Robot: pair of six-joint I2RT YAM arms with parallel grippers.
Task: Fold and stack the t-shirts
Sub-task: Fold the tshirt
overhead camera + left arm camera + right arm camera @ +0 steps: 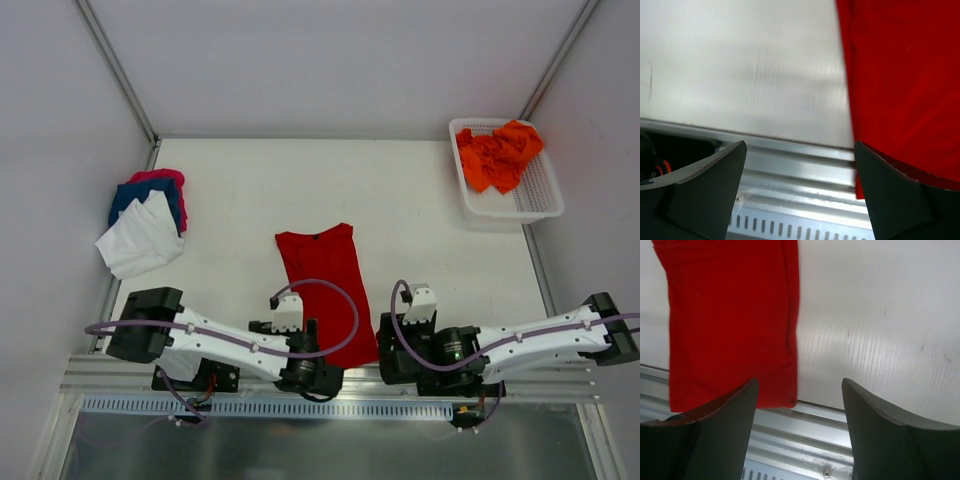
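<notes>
A deep red t-shirt (325, 285), folded into a narrow lengthwise strip, lies at the table's middle front with its hem reaching the near edge. My left gripper (312, 372) sits at the hem's left corner and my right gripper (405, 360) at its right side. The left wrist view has the red shirt (905, 85) on the right, with the left gripper (800, 190) open and nothing between its fingers. In the right wrist view the red shirt (730, 325) fills the left, and the right gripper (800, 425) is open and empty.
A pile of a white tee (140, 242), a blue tee (145, 195) and a pink tee (160, 177) lies at the left edge. Orange tees (500, 155) fill a white mesh basket (540, 200) at the back right. An aluminium rail (330, 395) runs along the front edge.
</notes>
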